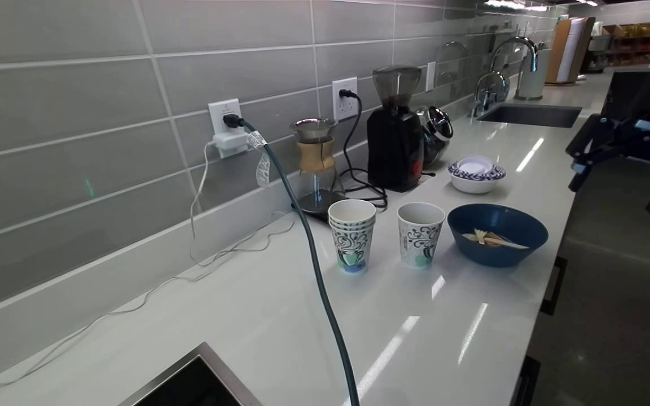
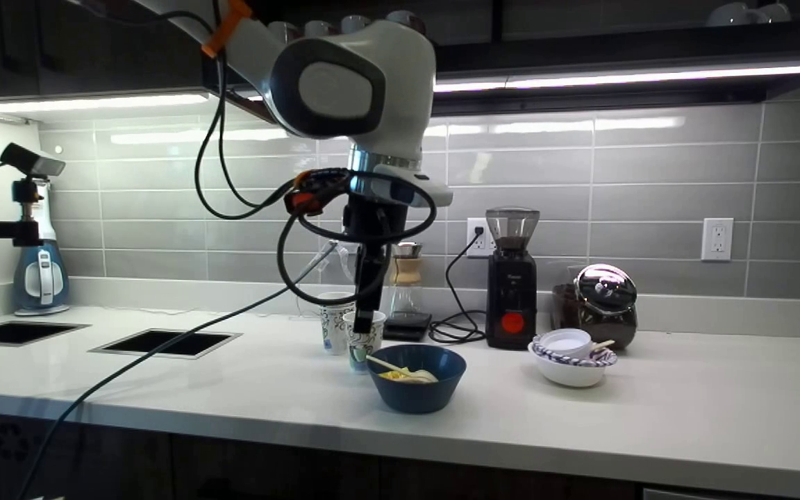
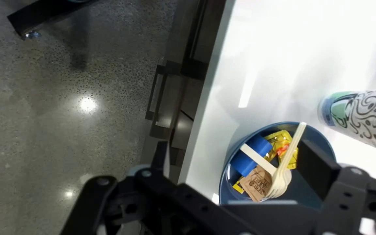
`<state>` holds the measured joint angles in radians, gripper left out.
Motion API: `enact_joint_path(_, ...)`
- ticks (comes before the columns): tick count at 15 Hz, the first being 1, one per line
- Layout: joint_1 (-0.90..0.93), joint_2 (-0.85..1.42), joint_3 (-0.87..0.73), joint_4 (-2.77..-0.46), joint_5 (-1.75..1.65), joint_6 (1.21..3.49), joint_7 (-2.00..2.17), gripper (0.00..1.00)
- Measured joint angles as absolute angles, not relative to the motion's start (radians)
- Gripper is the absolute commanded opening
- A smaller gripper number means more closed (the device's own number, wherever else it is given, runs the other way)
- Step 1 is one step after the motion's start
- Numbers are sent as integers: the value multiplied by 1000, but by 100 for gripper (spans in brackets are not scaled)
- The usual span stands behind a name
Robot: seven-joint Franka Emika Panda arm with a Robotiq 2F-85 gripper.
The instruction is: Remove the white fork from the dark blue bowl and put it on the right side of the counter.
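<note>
Fork (image 3: 285, 160), white, in dark blue bowl (image 2: 419, 394). Lies toward three o'clock from spread, empty pincer (image 3: 235, 156) in wrist view; points tines to seven, handle to one.

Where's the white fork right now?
In the wrist view, the white fork lies lower right, inside the dark blue bowl, its handle passing over a yellow packet and its tines by a brown packet.

White counter (image 2: 692, 410), dark blue bowl (image 2: 417, 390), paper cups (image 1: 422, 239), white bowl (image 2: 570, 375), black grinder (image 2: 511, 295), apparently a glass jar (image 2: 612, 326)
</note>
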<state>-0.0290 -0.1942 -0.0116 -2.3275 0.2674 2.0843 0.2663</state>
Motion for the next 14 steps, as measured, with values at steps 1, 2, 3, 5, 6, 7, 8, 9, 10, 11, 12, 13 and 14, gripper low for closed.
enact_joint_path(1, -22, -160, -3, -2307, 287, 2095, 292, 100)
enact_joint_path(2, -15, -122, 6, -2284, 305, 2106, 321, 100)
enact_joint_path(3, -8, -86, 14, -2260, 316, 2115, 346, 100)
enact_joint_path(5, 6, -13, 31, -2207, 322, 2134, 400, 100)
enact_joint_path(6, 14, 23, 37, -2181, 322, 2145, 424, 100)
enact_joint_path(7, 21, 60, 42, -2155, 322, 2156, 448, 100)
enact_joint_path(8, 28, 94, 44, -2131, 322, 2165, 468, 100)
enact_joint_path(9, 35, 128, 46, -2108, 322, 2169, 484, 100)
enact_joint_path(10, 41, 160, 46, -2086, 322, 2171, 497, 100)
enact_joint_path(11, 47, 190, 46, -2066, 322, 2175, 507, 94)
enact_joint_path(12, 53, 218, 46, -2047, 322, 2179, 517, 90)
enact_joint_path(13, 57, 245, 46, -2028, 322, 2182, 525, 85)
enact_joint_path(14, 59, 268, 46, -2011, 322, 2183, 532, 79)
